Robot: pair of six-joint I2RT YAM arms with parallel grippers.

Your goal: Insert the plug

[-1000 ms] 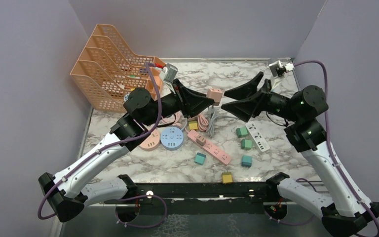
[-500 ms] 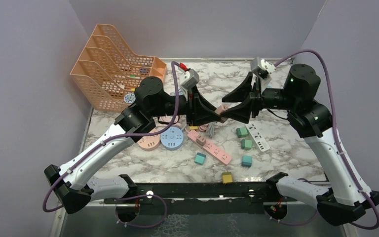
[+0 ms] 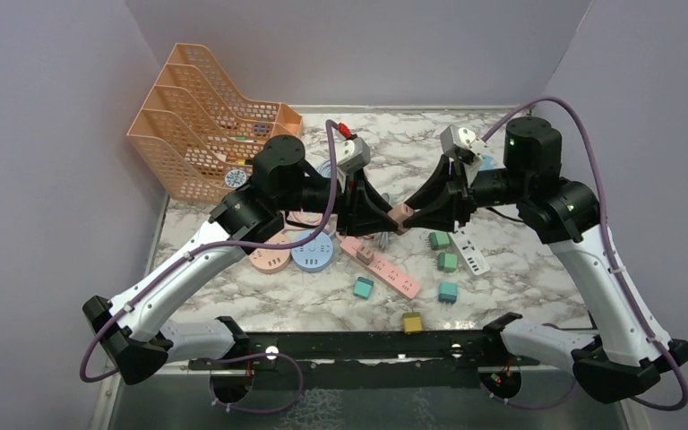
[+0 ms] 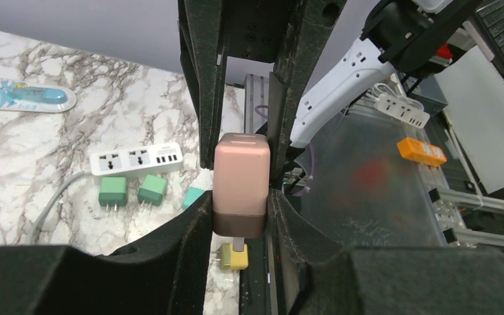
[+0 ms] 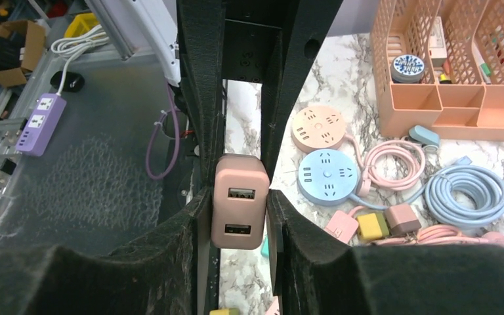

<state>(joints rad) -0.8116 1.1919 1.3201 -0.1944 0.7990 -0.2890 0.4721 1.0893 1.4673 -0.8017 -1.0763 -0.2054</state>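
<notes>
Plug (image 4: 239, 184) hangs pinched from both sides: left gripper (image 4: 239, 226) jaws clamp its darker pronged end, right gripper (image 5: 239, 220) jaws clamp the paler body.

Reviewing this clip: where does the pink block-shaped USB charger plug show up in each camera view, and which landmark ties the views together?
Top external: pink charger plug at centre, between the two arms.
Left wrist: plug at centre, metal prong pointing down.
Right wrist: plug at lower centre, USB ports facing the camera.
Shared landmark: marble tabletop.
</notes>
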